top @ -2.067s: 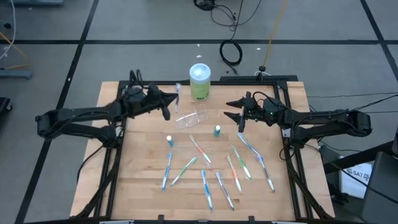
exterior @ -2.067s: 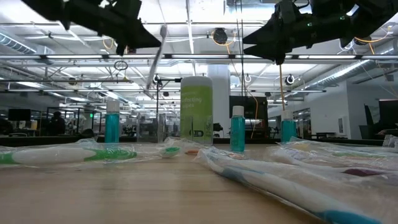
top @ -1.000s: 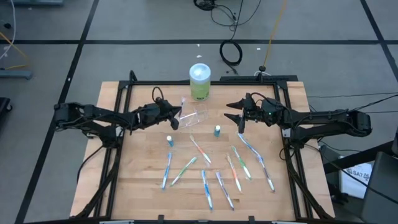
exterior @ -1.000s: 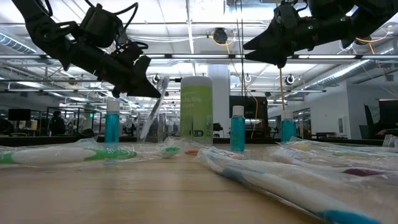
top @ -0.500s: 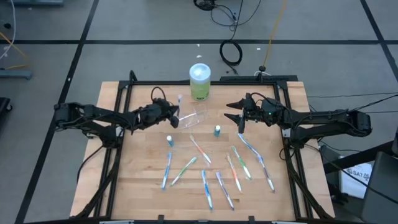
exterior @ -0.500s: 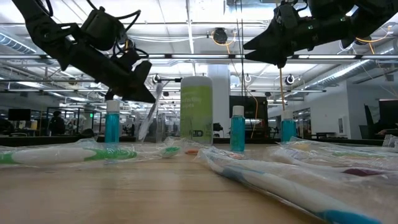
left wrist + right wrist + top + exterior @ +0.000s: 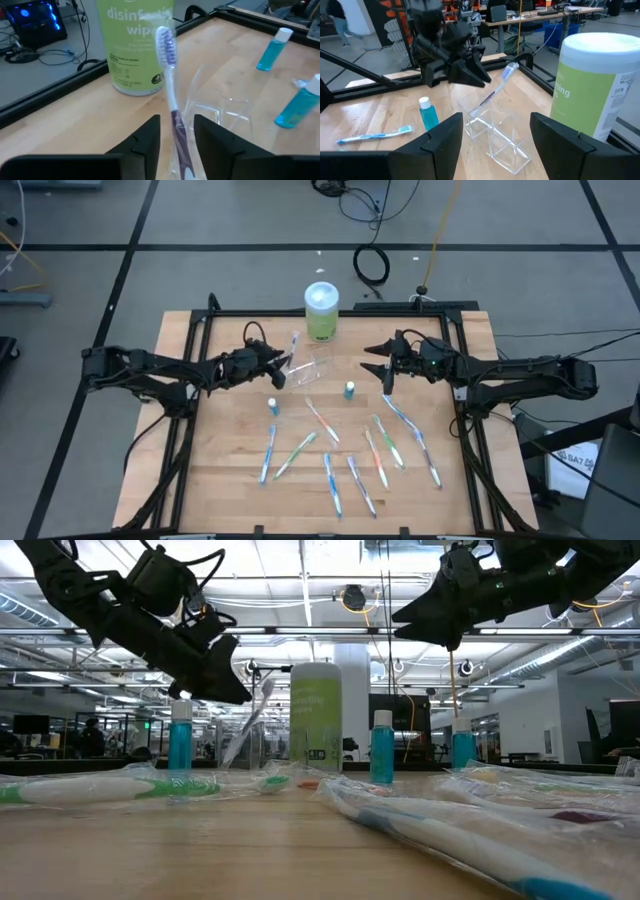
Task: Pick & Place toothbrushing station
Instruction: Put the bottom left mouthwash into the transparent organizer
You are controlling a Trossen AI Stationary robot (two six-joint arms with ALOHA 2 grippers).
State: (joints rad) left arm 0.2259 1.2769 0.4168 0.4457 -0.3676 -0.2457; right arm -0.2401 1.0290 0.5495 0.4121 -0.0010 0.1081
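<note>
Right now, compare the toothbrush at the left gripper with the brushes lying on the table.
The toothbrush at the left gripper stands tilted, bristles up, in the clear cup; the loose toothbrushes lie flat on the table.
The standing one has been let go by the left gripper; the loose ones lie apart from either gripper, the right gripper hovering open.
All are slim and look plastic-wrapped.

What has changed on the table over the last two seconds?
The left gripper lowered the purple-handled wrapped toothbrush, tilted, to the clear plastic holder. It has been released. The right gripper, green wipes canister and loose toothbrushes stayed put.
</note>
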